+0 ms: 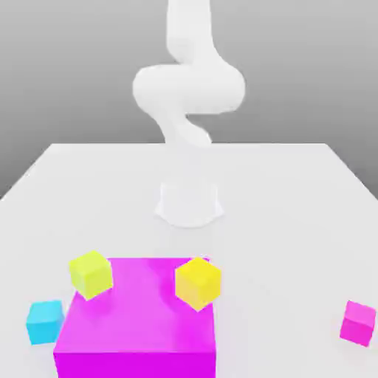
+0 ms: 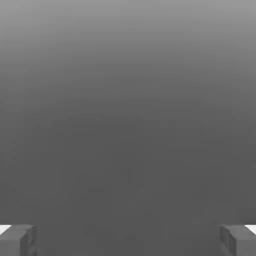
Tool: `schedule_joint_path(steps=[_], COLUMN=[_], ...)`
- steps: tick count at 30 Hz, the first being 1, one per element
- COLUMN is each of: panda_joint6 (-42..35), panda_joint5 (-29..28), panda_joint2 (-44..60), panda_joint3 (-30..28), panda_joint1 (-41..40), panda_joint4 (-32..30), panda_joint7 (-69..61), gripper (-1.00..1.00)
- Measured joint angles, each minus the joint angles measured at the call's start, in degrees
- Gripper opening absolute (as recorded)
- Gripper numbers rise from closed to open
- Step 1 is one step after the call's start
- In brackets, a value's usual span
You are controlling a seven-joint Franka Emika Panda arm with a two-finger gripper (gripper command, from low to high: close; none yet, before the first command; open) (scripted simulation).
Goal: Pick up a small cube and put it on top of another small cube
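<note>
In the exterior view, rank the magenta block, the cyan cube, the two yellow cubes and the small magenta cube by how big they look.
1. Big magenta block, by far the largest.
2. The yellow cubes, alike.
3. Cyan cube and small magenta cube, alike.
The small ones differ so slightly that camera distance may explain it.

A: We see a white arm (image 1: 188, 81) on a white table (image 1: 295, 192), and a big magenta block (image 1: 136, 325)

B: We also count two yellow cubes (image 1: 90, 274) (image 1: 198, 282), a cyan cube (image 1: 44, 321), a small magenta cube (image 1: 359, 322), all plain; grey fingertips (image 2: 17, 240)
</note>
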Motion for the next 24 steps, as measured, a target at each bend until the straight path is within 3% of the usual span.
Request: schedule_joint_path(steps=[16, 24], panda_joint6=[13.71, 20.64], panda_joint5=[-4.05, 0.81], panda_joint2=[33.62, 50.13], panda_joint3=[-2.10, -4.89], panda_joint1=[-16.34, -22.19], panda_joint4=[-6.07, -9.13], panda_joint7=[30.37, 40.47], gripper=[0.00, 0.00])
